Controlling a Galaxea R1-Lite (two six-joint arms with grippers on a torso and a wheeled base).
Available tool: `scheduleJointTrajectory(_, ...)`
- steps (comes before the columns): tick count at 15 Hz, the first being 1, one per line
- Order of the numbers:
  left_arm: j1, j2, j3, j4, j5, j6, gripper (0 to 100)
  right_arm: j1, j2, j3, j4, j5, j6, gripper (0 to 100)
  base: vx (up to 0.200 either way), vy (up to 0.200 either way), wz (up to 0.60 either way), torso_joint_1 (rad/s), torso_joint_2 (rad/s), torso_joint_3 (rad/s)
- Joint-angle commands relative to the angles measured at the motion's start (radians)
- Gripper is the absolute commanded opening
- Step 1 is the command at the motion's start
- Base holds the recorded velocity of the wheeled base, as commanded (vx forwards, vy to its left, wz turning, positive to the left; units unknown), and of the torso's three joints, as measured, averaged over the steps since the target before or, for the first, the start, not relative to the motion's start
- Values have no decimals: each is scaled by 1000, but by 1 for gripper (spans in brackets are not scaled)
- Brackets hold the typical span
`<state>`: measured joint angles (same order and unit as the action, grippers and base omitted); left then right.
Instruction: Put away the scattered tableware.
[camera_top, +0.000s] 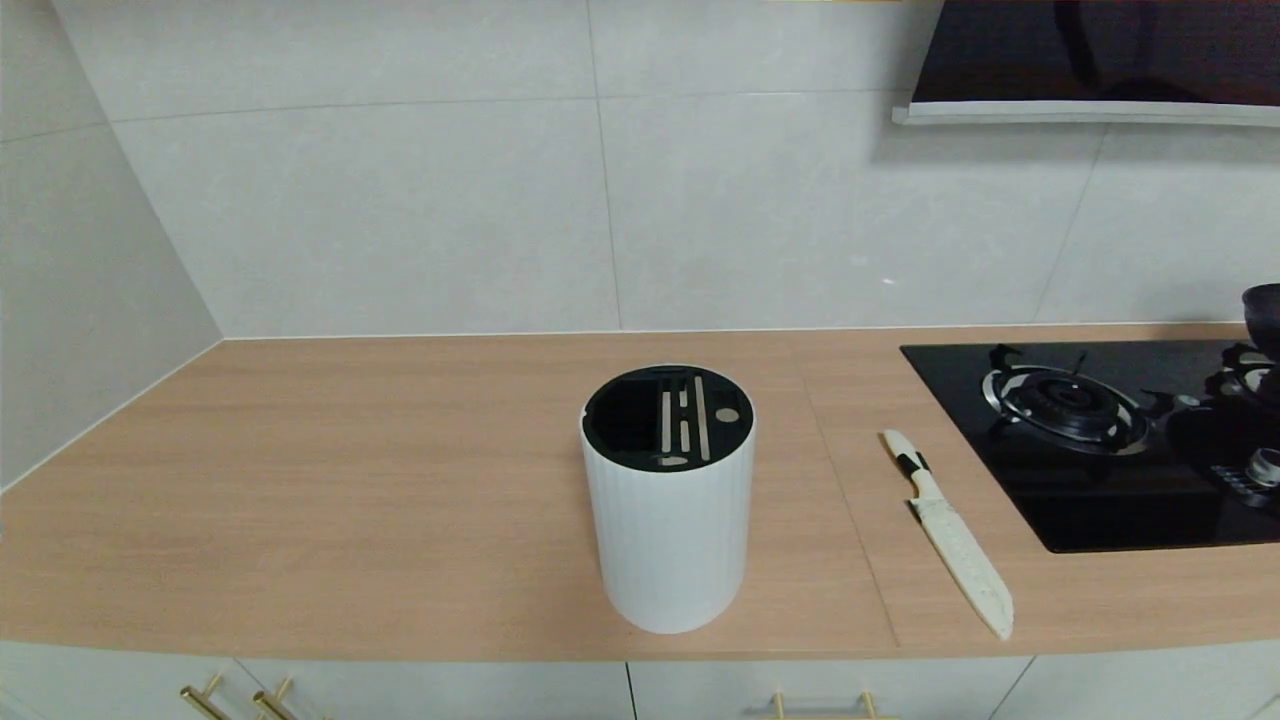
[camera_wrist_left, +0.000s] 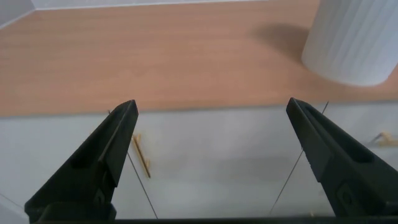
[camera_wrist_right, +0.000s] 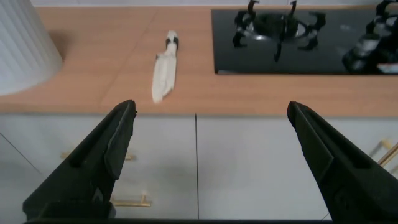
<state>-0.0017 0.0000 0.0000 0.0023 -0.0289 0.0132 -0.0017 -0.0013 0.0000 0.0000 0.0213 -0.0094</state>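
Note:
A white knife (camera_top: 950, 533) with a cream handle and black band lies flat on the wooden counter (camera_top: 350, 480), between the holder and the stove, blade toward the front edge. A white ribbed cylindrical holder (camera_top: 668, 498) with a black slotted top stands upright mid-counter. In the right wrist view the knife (camera_wrist_right: 165, 66) lies beyond my right gripper (camera_wrist_right: 211, 155), which is open and held in front of the cabinet doors below counter level. My left gripper (camera_wrist_left: 214, 162) is open too, low before the cabinets, with the holder (camera_wrist_left: 351, 40) ahead and to one side.
A black gas stove (camera_top: 1110, 430) with burner grates fills the counter's right end, a dark pot (camera_top: 1262, 315) at its far edge. A range hood (camera_top: 1090, 60) hangs above it. Tiled walls close off the back and left. Cabinet doors with gold handles (camera_top: 230, 700) sit below.

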Motion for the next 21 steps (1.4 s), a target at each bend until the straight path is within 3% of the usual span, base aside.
scheduleJointTrajectory(1,0,0,0,-1,0,1,100,0,1,0,0,0,-1,100,0,0,0,276,-583,-310)
scheduleJointTrajectory(10,0,0,0,1,0,1,100,0,1,0,0,0,3,100,0,0,0,222,-477,-246)
scheduleJointTrajectory(21,0,0,0,1,0,1,100,0,1,0,0,-23,-32,100,0,0,0,6,-11,-6)
